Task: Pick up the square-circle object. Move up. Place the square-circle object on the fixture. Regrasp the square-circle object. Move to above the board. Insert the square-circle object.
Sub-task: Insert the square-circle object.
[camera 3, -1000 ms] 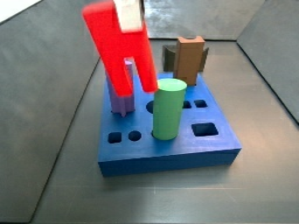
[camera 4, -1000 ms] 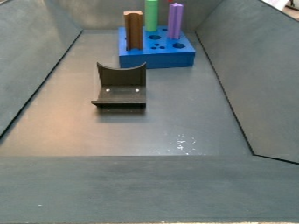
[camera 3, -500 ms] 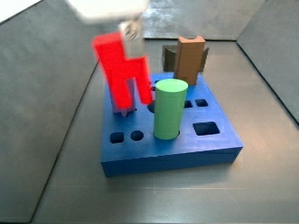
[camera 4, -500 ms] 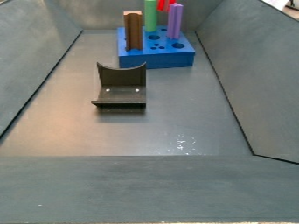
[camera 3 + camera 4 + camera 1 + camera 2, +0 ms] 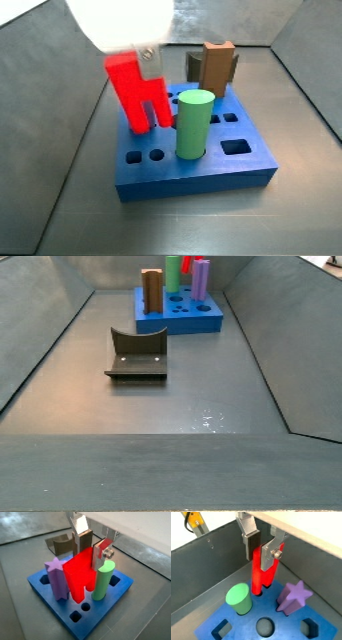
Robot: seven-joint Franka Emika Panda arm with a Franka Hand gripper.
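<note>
The claw (image 5: 262, 546) pinches the top of the upright square-circle object (image 5: 261, 571), keeping it vertical with its lower end above the board (image 5: 238, 624) beside the green cylinder (image 5: 238, 597).

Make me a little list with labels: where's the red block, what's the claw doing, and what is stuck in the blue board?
red block: upright, lower end above the blue board, between the purple and green pegs
gripper: at the red block's top, jaws closed on it
purple star peg: standing in the board
green cylinder: standing in the board
brown peg: standing at the board's far side
dark bracket: on the floor, apart from the board
</note>
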